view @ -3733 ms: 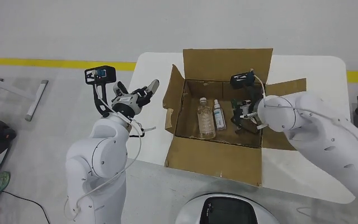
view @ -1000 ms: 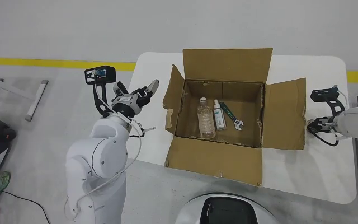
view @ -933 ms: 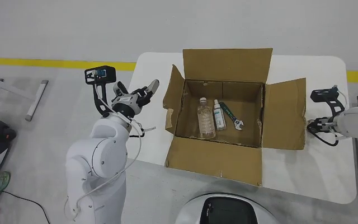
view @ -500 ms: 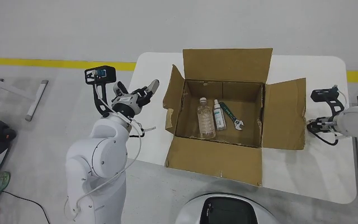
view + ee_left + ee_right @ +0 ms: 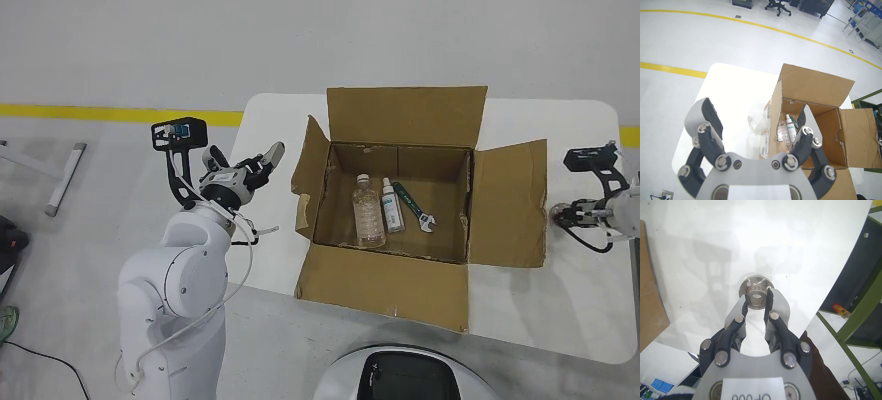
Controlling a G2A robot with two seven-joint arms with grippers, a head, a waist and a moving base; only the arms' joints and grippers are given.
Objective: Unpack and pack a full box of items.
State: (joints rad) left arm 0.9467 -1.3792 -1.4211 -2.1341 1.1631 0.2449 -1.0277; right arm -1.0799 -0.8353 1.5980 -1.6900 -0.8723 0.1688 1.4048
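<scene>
Right wrist view: flange point(image 5: 755, 286), packing pick-up.
Judged best: keep the fingers closed on it and lift it toward the box. Right gripper point(image 5: 757, 294) narrow, pads pinching the flange's hub, at 3 o'clock from the box point(image 5: 400, 285). Left gripper point(image 5: 756, 106) spread wide, empty, at 9 o'clock.

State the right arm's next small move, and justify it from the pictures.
Probably keep the right gripper closed and lift toward the box: it clasps the metal flange, which seems to sit on the table, outside the box.
</scene>
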